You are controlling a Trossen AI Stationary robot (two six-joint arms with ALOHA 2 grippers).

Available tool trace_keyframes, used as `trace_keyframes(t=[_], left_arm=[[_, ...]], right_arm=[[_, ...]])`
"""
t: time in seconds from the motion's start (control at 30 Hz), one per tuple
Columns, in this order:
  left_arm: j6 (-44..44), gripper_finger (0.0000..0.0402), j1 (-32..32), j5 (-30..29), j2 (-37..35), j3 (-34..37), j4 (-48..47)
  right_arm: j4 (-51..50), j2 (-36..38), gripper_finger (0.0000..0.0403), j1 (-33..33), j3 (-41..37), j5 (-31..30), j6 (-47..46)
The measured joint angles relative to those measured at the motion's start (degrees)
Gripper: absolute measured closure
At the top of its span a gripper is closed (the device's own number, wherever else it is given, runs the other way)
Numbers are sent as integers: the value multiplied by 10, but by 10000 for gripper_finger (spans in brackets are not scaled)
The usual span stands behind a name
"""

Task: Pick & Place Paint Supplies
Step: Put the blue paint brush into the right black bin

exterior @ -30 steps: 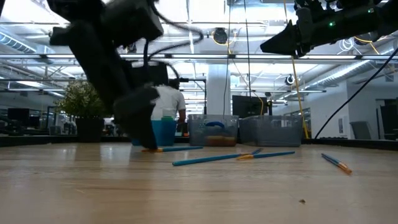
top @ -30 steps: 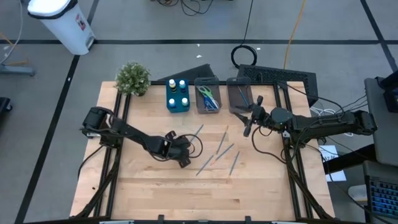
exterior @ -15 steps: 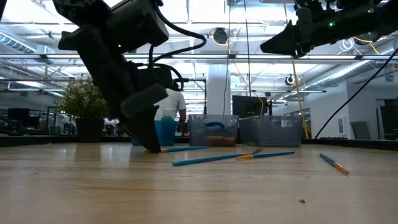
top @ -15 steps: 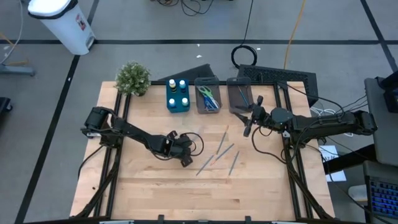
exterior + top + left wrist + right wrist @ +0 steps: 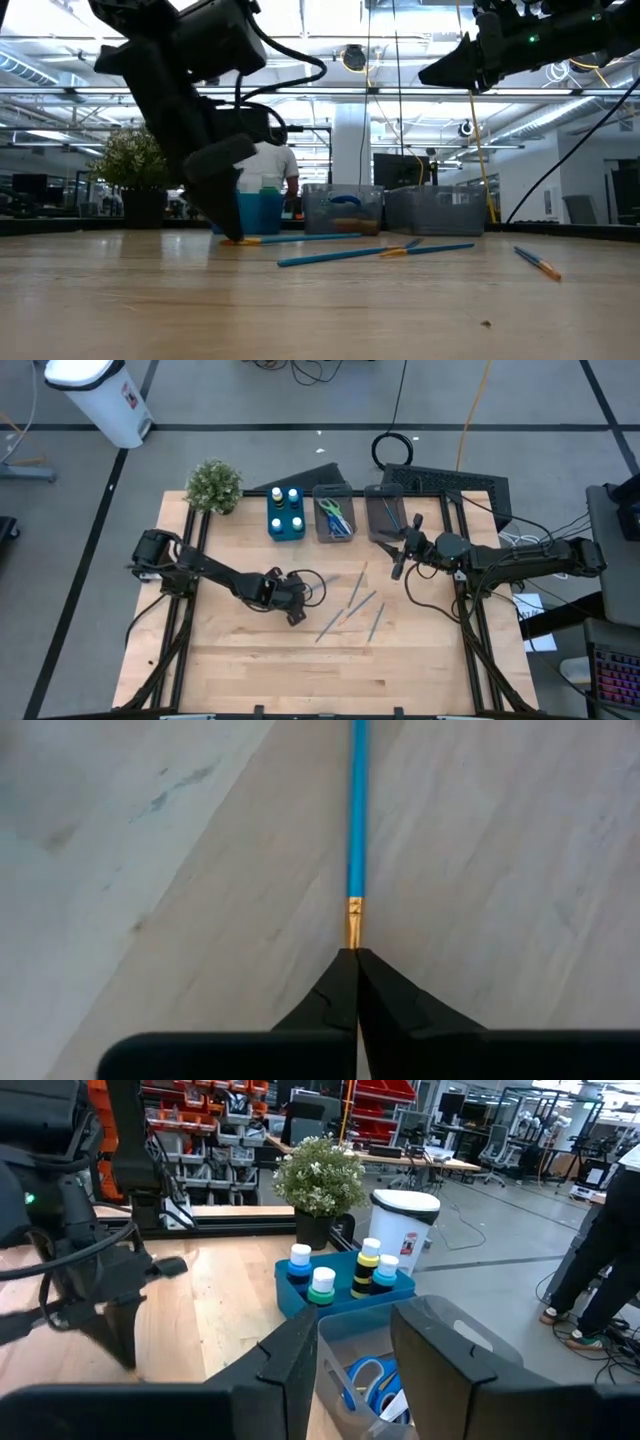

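My left gripper [image 5: 297,598] [image 5: 232,238] is down at the table's middle, shut on a thin blue brush [image 5: 315,578] [image 5: 295,238] [image 5: 357,810]. Four more brushes [image 5: 352,605] lie flat on the wood to its right. My right gripper [image 5: 397,567] [image 5: 355,1340] hangs open in the air, near the grey bin of brushes [image 5: 385,515]. The capped bottles [image 5: 285,510] [image 5: 340,1275] stand in the blue bin, and the scissors [image 5: 335,518] lie in the middle grey bin. My left gripper pinches the brush at its bristle end, just past the gold ferrule [image 5: 353,920], between the two fingertips [image 5: 335,985]. The fingers come from above, slanting down, and lie along the brush. The blue handle runs away from the fingers and lies along the table [image 5: 320,237].
A potted plant [image 5: 213,487] stands at the far left corner. The three bins line the far edge. Bare wood [image 5: 260,660] stretches along the table's near half. A person [image 5: 600,1260] stands on the floor beyond the table, and a white bin [image 5: 100,395] stands off it.
My left gripper has shifted slightly at table level beside the brush's bristle end. The brush has slid and turned a little on the wood. My right arm has kept still.
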State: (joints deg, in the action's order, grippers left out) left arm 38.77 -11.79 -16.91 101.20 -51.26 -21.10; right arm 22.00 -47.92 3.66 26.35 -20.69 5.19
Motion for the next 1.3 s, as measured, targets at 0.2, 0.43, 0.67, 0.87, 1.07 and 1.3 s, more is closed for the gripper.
trace_keyframes(t=[0.2,0.43,0.67,0.87,1.07,1.3], left_arm=[[-8,400,-4,-47,-98,1,-44],[-22,401,-21,-135,-199,0,-50],[-111,401,-32,-192,-235,-1,77],[-211,401,-19,-176,-227,-1,201],[-271,401,-9,-154,-216,-1,278],[-282,401,-4,-149,-201,-1,298]], right_arm=[[-1,0,282,0,0,0,0],[1,-2,276,0,0,-1,-4],[49,-38,240,0,0,8,-18],[191,-116,205,0,0,93,-44],[355,-208,198,1,0,105,-74],[465,-287,206,8,18,169,-131]])
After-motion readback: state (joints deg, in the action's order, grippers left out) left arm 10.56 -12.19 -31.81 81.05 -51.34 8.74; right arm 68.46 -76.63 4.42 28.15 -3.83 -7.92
